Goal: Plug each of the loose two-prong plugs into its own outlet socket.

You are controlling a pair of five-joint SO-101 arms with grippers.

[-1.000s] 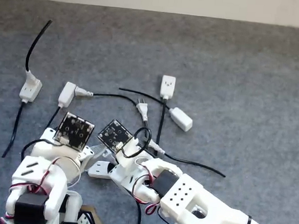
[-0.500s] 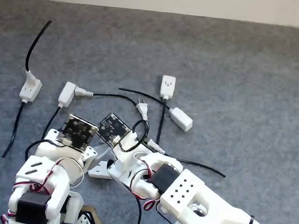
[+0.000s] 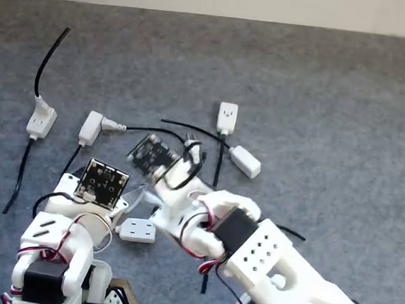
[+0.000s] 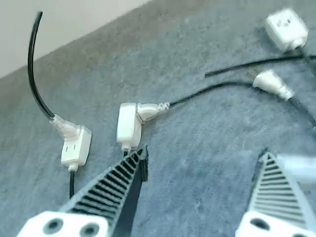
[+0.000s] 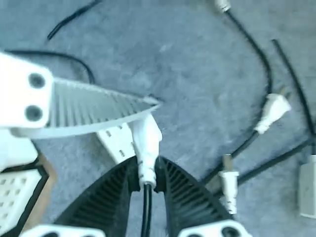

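My right gripper (image 5: 144, 168) is shut on a white two-prong plug (image 5: 144, 140) whose black cord runs back between the fingers. The plug hangs just above a loose white outlet socket (image 5: 114, 142), which lies near the arms' bases (image 3: 136, 229). A pale ribbed finger (image 5: 94, 106) of the left gripper crosses right beside the held plug. My left gripper (image 4: 203, 154) is open with nothing in it. Ahead lie a loose plug (image 4: 269, 81), a socket with a plug in it (image 4: 129, 126), and a corded socket (image 4: 76, 145).
Two more white sockets (image 3: 227, 117) (image 3: 245, 162) and a loose plug (image 3: 192, 149) lie beyond the arms on the grey carpet, with black cords looping between them. Two other plugs (image 5: 270, 111) (image 5: 228, 182) lie close to the right gripper. The carpet's far right is bare.
The right arm has risen higher above the carpet, carrying the plug. The loose socket by the bases is now uncovered. The left arm has barely shifted.
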